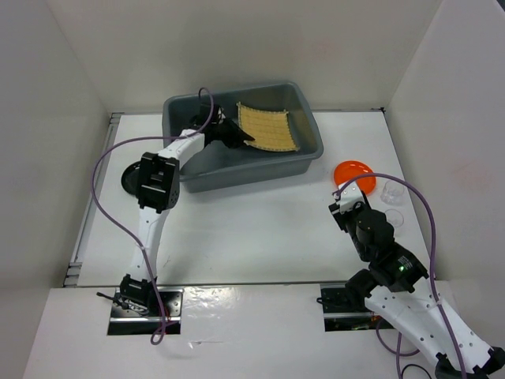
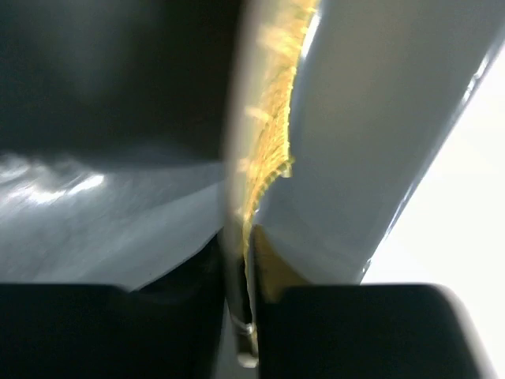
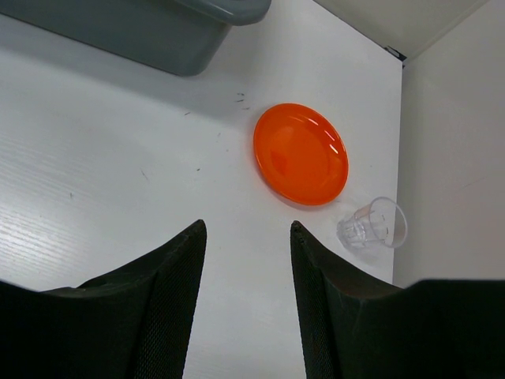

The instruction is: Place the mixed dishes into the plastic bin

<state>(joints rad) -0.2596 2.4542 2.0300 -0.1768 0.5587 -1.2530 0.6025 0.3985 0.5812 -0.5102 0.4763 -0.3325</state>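
The grey plastic bin (image 1: pixel 252 170) stands at the back centre. The tan bamboo mat (image 1: pixel 268 128) lies tilted inside it against the right part. My left gripper (image 1: pixel 237 134) is inside the bin, shut on the mat's left edge; in the left wrist view the mat (image 2: pixel 264 142) runs edge-on between the closed fingers (image 2: pixel 248 268). The orange plate (image 1: pixel 353 175) and two clear glass cups (image 1: pixel 392 192) (image 1: pixel 394 217) sit on the table at the right. My right gripper (image 1: pixel 343 207) is open and empty just in front of the plate (image 3: pixel 300 154). Both cups stand upright.
The black bowl (image 1: pixel 128 183) sits on the table left of the bin, partly hidden behind my left arm. A corner of the bin (image 3: pixel 158 31) shows in the right wrist view. White walls close in the table on the left, back and right.
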